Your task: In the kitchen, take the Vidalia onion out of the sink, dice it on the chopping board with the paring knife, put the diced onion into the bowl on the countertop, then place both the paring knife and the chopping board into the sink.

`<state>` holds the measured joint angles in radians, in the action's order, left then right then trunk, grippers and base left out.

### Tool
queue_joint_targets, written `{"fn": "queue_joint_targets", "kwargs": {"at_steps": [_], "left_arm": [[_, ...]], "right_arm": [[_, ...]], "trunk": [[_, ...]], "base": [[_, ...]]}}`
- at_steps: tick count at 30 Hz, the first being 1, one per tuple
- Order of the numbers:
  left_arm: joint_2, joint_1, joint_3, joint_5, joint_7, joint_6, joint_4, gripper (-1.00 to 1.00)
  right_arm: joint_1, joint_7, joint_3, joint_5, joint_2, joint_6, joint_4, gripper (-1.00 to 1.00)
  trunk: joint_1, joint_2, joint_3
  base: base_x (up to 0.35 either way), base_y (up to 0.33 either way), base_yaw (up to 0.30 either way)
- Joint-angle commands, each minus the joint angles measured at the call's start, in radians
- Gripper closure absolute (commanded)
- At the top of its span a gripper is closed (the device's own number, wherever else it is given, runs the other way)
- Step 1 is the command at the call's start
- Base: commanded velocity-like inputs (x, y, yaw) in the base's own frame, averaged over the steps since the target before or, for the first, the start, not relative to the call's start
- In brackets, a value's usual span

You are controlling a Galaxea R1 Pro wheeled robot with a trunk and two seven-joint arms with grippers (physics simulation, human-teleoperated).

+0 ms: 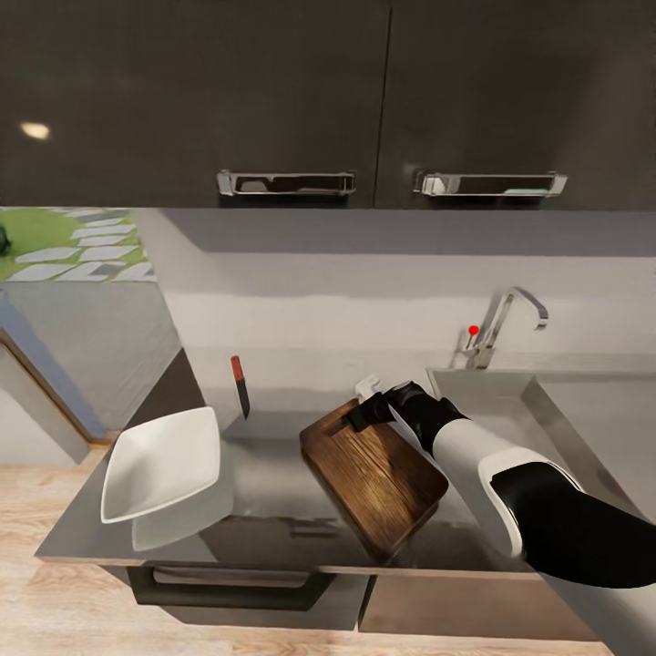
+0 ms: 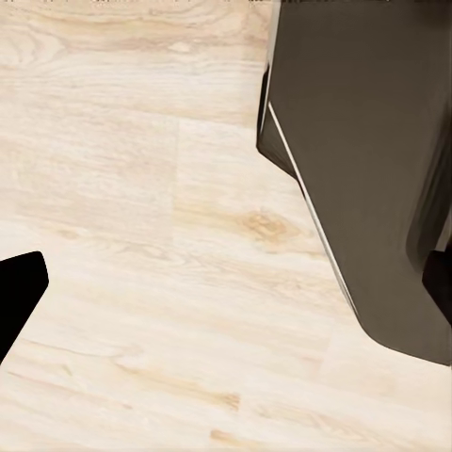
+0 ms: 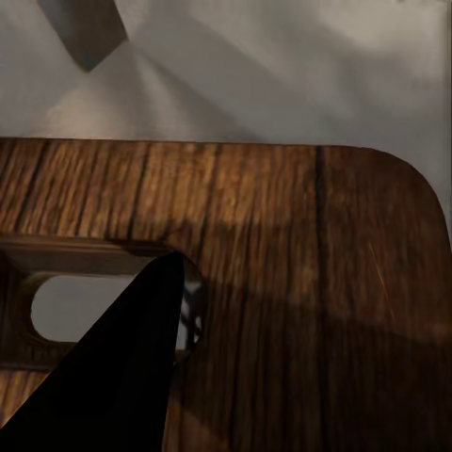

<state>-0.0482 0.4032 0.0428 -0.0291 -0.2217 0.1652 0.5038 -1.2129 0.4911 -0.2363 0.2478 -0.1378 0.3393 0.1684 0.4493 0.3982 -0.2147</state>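
The chopping board (image 1: 375,474) lay on the grey countertop (image 1: 264,510), turned at an angle, its slot handle at the far end and one near corner just over the front edge. The right gripper (image 1: 357,417) reached in from the right and sat at that handle end; in the right wrist view a dark finger (image 3: 113,377) lay over the slot of the chopping board (image 3: 282,264), but whether the claw was apart or clamped on the wood could not be told. The paring knife (image 1: 240,385) lay on the countertop to the far left of the board, well apart from it, red-orange handle pointing toward the back wall and dark blade toward the near edge. The white square bowl (image 1: 164,462) sat at the left end of the worktop, near the knife but not touching it. To the right of the board was the sink (image 1: 510,401), with its bent chrome tap (image 1: 510,319) and red knob (image 1: 473,331) at the far side. Two dark wall cabinets (image 1: 273,91) hung above. The left wrist view looked on light wooden floor (image 2: 141,235) beside a dark cabinet base (image 2: 377,169); a dark tip, perhaps a finger of the left claw, showed at the edge, and its state could not be told.
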Motion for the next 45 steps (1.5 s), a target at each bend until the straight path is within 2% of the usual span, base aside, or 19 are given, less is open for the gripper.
{"fn": "queue_joint_targets", "kwargs": {"at_steps": [1, 16, 19, 21, 23, 26, 27, 30, 31, 32, 35, 37, 38, 39, 40, 42, 43, 45], "left_arm": [[-0.001, 0.0, 0.003, -0.003, 0.001, 0.002, 0.001, -1.0], [-0.002, -0.004, 0.003, -0.003, 0.001, 0.002, -0.007, -1.0], [-0.004, -0.006, 0.003, -0.003, 0.001, 0.002, -0.007, -1.0], [-0.006, -0.007, 0.003, -0.003, 0.001, 0.002, -0.007, -1.0], [-0.006, -0.007, 0.003, -0.003, 0.001, 0.002, -0.009, -1.0], [-0.008, -0.007, 0.003, -0.002, 0.001, 0.002, -0.011, -1.0], [-0.008, -0.008, 0.003, -0.002, 0.001, 0.001, -0.012, -1.0], [-0.008, -0.008, 0.003, -0.002, 0.001, 0.001, -0.013, -1.0], [-0.008, -0.008, 0.003, -0.002, 0.001, 0.001, -0.013, -1.0], [-0.008, -0.007, 0.003, -0.002, 0.001, 0.001, -0.013, -1.0], [-0.009, -0.007, 0.003, -0.002, 0.001, 0.001, -0.015, -1.0], [-0.009, -0.007, 0.003, -0.002, 0.001, 0.001, -0.018, -1.0], [-0.009, -0.007, 0.003, -0.002, 0.001, 0.001, -0.019, -1.0], [-0.009, -0.007, 0.003, -0.002, 0.001, 0.001, -0.021, -1.0], [-0.009, -0.007, 0.003, -0.002, 0.001, 0.001, -0.021, -1.0], [-0.009, -0.007, 0.003, -0.002, 0.001, 0.001, -0.024, -1.0], [-0.009, -0.007, 0.003, -0.002, 0.001, 0.001, -0.026, -1.0], [-0.009, -0.007, 0.003, -0.002, 0.001, 0.001, -0.027, -1.0]], "right_arm": [[0.0, 0.006, 0.003, 0.01, 0.0, 0.004, 0.002, 1.0], [0.0, 0.006, 0.004, 0.009, 0.003, 0.008, 0.002, 1.0], [0.0, 0.003, 0.007, 0.009, 0.005, 0.052, 0.008, 1.0], [0.0, -0.008, 0.009, 0.01, 0.008, 0.121, 0.038, 1.0], [0.0, -0.044, 0.01, 0.01, 0.011, 0.209, 0.114, 1.0], [0.0, -0.128, 0.012, 0.009, 0.013, 0.356, 0.239, 1.0], [0.0, -0.185, 0.016, 0.009, 0.012, 0.445, 0.324, 1.0], [0.0, -0.226, 0.035, 0.009, 0.011, 0.51, 0.392, 1.0], [0.0, -0.241, 0.051, 0.009, 0.009, 0.537, 0.417, 1.0], [0.0, -0.262, 0.084, 0.008, 0.008, 0.567, 0.445, 1.0], [0.0, -0.305, 0.14, 0.008, 0.006, 0.592, 0.466, 1.0], [0.0, -0.354, 0.218, 0.008, 0.005, 0.595, 0.468, 1.0], [0.0, -0.378, 0.271, 0.008, 0.005, 0.593, 0.467, 1.0], [0.0, -0.441, 0.403, 0.007, 0.004, 0.584, 0.465, 1.0], [0.0, -0.459, 0.436, 0.007, 0.004, 0.579, 0.464, 1.0], [0.0, -0.54, 0.551, 0.007, 0.002, 0.543, 0.462, 1.0], [0.0, -0.608, 0.605, 0.006, -0.001, 0.499, 0.46, 1.0], [0.0, -0.699, 0.641, 0.004, -0.004, 0.437, 0.446, 1.0]], "trunk": [[0.001, 0.002, 0.0], [0.001, 0.002, 0.023], [0.001, 0.002, 0.025], [0.001, 0.002, 0.026], [0.001, 0.002, 0.026], [0.001, 0.002, 0.026], [0.001, 0.002, 0.026], [0.001, 0.002, 0.026], [0.001, 0.002, 0.026], [0.001, 0.002, 0.026], [0.001, 0.002, 0.026], [0.001, 0.002, 0.026], [0.001, 0.002, 0.026], [0.001, 0.002, 0.026], [0.001, 0.002, 0.026], [0.001, 0.002, 0.026], [0.001, 0.002, 0.026], [0.001, 0.002, 0.026]], "base": [[0.0, 0.0, 0.0], [0.0, 0.0, 0.0], [0.0, 0.0, 0.0], [0.0, 0.0, 0.0], [0.0, 0.0, 0.0], [0.0, 0.0, 0.0], [0.0, 0.0, 0.0], [0.0, 0.0, 0.0], [0.0, 0.0, 0.0], [0.0, 0.0, 0.0], [0.0, 0.0, 0.0], [0.0, 0.0, 0.0], [0.0, 0.0, 0.0], [0.0, 0.0, 0.0], [0.0, 0.0, 0.0], [0.0, 0.0, 0.0], [0.0, 0.0, 0.0], [0.0, 0.0, 0.0]]}}
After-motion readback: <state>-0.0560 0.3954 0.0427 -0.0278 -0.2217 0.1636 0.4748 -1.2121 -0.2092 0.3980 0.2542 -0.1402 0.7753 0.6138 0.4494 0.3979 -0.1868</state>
